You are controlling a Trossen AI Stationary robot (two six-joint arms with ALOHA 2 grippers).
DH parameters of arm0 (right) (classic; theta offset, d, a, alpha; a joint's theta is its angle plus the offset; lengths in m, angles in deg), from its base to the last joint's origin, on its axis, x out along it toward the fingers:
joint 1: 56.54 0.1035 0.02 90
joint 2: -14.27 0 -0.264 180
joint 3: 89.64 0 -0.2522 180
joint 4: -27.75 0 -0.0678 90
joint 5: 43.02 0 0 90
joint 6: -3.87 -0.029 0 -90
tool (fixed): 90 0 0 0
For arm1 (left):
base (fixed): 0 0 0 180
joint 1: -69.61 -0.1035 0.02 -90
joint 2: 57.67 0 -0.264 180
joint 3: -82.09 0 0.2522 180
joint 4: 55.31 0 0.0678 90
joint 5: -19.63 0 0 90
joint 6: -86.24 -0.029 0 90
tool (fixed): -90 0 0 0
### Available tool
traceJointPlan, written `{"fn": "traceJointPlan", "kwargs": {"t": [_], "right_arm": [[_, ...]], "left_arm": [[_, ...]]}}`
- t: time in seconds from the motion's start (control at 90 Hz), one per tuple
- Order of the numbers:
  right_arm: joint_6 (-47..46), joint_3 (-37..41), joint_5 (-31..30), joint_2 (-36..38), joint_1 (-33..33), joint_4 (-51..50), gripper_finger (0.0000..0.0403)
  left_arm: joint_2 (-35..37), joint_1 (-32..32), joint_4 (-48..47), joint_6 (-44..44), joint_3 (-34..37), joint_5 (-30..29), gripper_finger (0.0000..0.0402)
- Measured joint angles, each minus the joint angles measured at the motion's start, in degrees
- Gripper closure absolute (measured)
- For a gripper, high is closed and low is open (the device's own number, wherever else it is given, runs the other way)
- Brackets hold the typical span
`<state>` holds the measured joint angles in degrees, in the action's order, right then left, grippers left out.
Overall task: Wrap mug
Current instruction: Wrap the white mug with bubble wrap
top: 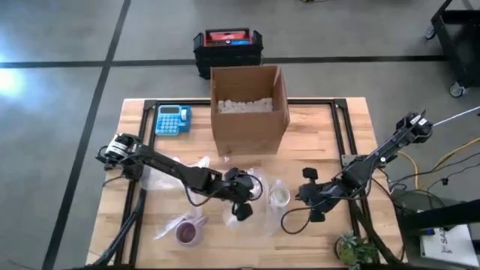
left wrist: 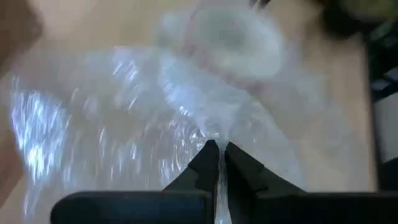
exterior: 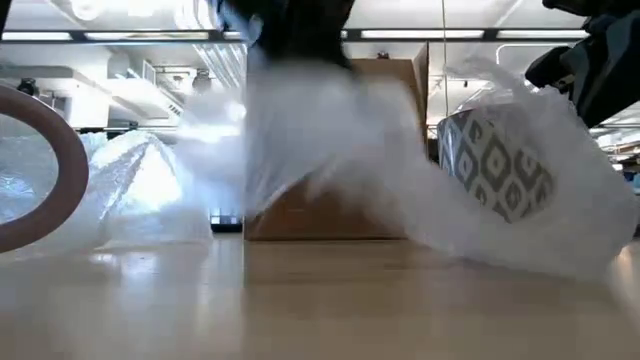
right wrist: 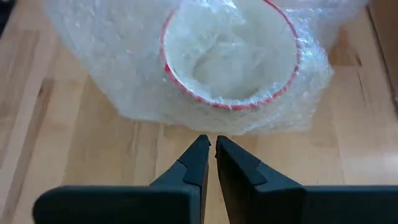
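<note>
Mug [top: 279,196] | upright in bubble wrap [top: 259,187], table [top: 315,120] front-centre, between both grippers | left gripper [top: 241,210] pinches wrap edge | right gripper [top: 309,196] closed, empty, just beside mug, nearer.

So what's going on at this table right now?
The robot is wrapping a mug in bubble wrap. The left gripper has its fingers shut on a bunched edge of the wrap and holds it up to the left of the mug. The right gripper waits just beside the mug, fingers shut on nothing. A cardboard box stands behind them.
</note>
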<state>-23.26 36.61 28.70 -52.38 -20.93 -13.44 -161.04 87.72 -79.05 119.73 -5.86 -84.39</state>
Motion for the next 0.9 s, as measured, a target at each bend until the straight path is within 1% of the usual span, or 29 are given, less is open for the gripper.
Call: {"fn": "traceJointPlan", "kwargs": {"t": [0.222,0.456,0.533,0.678,0.789,0.9], "right_arm": [[0.8,0.0,0.1,-0.1,0.0,4.0,0.0384],[6.0,0.0,0.3,-5.4,0.0,10.4,0.0384],[6.8,0.1,0.5,-7.5,-0.4,10.7,0.0384],[6.8,0.1,0.3,-10.0,-0.4,13.4,0.0384],[6.9,0.1,0.3,-10.4,-0.5,13.8,0.0384],[7.2,-1.0,0.5,-9.4,-0.5,12.5,0.0384]], "left_arm": [[-1.0,0.0,11.7,-3.2,0.0,0.0,0.0401],[-5.2,-0.9,22.7,-7.9,0.0,-0.6,0.0402],[-6.5,-1.7,24.7,-7.7,0.0,-2.6,0.0402],[-7.6,-2.1,25.0,-7.5,0.0,-9.3,0.0401],[-8.5,-2.4,25.3,-7.1,0.0,-9.6,0.0401],[-9.8,-2.4,26.4,-5.7,0.0,-9.5,0.0401]]}}
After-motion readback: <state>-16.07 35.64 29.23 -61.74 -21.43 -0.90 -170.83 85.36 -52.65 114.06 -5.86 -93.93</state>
